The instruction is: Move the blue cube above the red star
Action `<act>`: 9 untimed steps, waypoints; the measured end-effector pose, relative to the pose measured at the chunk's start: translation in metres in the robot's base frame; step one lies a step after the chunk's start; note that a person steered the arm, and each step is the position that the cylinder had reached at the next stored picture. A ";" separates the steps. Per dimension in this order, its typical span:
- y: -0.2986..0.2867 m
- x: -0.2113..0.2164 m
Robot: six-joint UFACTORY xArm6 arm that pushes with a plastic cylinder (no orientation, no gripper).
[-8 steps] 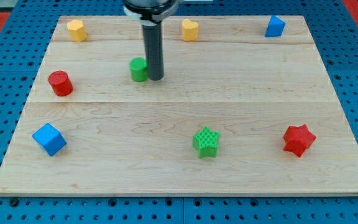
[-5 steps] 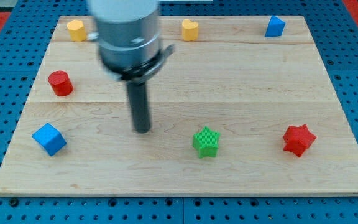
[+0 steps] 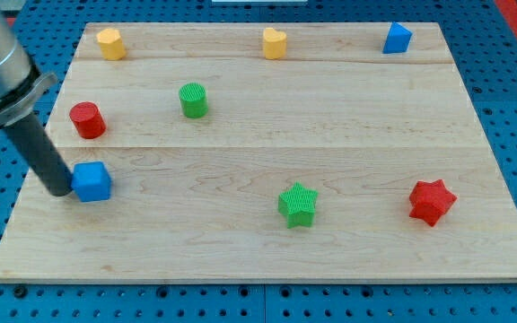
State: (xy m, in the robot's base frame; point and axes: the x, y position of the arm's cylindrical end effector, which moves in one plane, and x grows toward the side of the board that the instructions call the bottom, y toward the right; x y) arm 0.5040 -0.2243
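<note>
My tip (image 3: 58,191) rests on the bench (image 3: 267,233) at the view's left, pressed against the left face of the blue cube (image 3: 92,181); the dark rod slants up and to the view's left from there into the grey arm body at the upper left corner; this arm carries no end effector, only the rod, so there is nothing to stand apart or together. Taking the blue cube as the landmark: the red cylinder (image 3: 86,119) stands just toward the view's top of it, apart from it; the green cylinder (image 3: 193,100) lies toward the top and right; the yellow block (image 3: 109,42) sits far toward the top, near the bench's far edge; a second yellow block (image 3: 275,42), roughly heart-shaped, sits at that same far edge, well to the right; a second blue block (image 3: 397,38), wedge-like in shape, occupies the top right corner, the farthest from the cube; the green star (image 3: 298,205) lies to the cube's right and slightly toward the view's bottom; the red star (image 3: 432,201) lies much farther right, near the bench's right edge, at about the green star's height and well apart from the cube.
</note>
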 end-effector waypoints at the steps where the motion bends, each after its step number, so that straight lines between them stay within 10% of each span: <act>1: 0.057 0.000; 3: 0.104 -0.053; 9: 0.264 -0.025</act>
State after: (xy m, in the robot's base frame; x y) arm 0.4786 0.0399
